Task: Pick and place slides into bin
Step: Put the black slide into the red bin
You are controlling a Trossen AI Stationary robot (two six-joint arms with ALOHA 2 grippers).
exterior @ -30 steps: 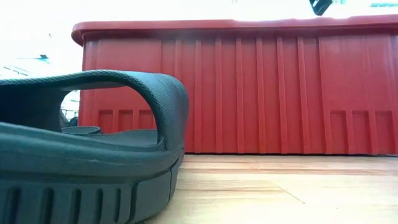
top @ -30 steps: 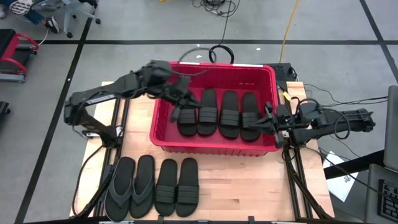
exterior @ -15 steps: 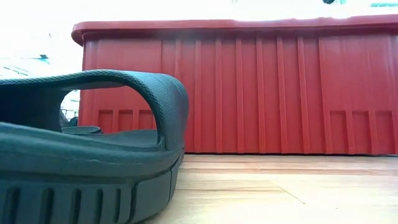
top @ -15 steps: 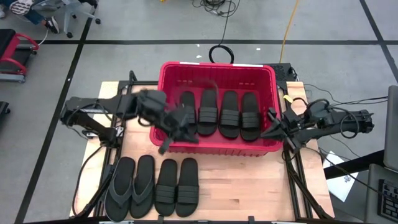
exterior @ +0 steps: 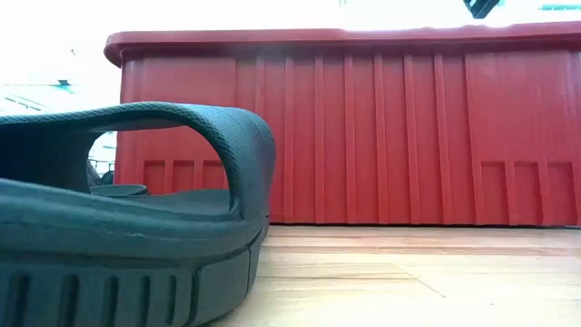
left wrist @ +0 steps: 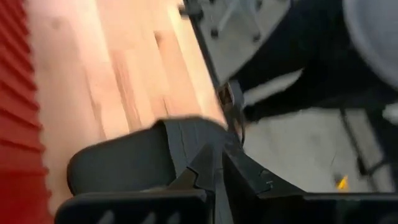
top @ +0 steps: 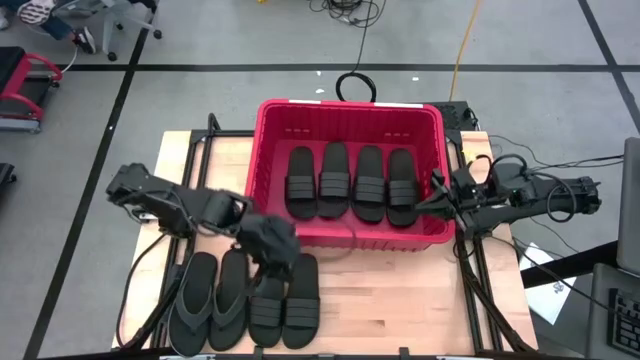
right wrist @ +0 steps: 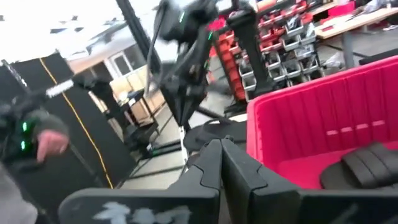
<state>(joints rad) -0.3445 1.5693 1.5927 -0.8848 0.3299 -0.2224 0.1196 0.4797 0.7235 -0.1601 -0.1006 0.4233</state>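
The red bin (top: 350, 104) stands at the table's middle, and several black banded slides (top: 352, 182) lie side by side on its floor. Near the table's front edge, two more banded slides (top: 300, 300) lie flat next to a dark flip-flop pair (top: 208, 300). My left gripper (top: 277, 260) hangs shut, slanting down, well above the heel end of the left banded slide (left wrist: 121, 163), apart from it as far as I can see. My right gripper (top: 433, 203) is shut and level at the bin's right wall, and its wrist view (right wrist: 217, 144) looks into the bin.
The bin's near wall (exterior: 363, 127) rises close behind the slides on the table, one of which fills the low view's left (exterior: 136, 209). Bare wood (top: 400, 300) lies to the right of the slides. Cables and frame rails run along both table sides.
My left gripper has come out of the bin, passed over its near wall toward the table's near edge, and sunk. It has tipped downward and now hangs above the slides on the table. The slides in the bin lie still.
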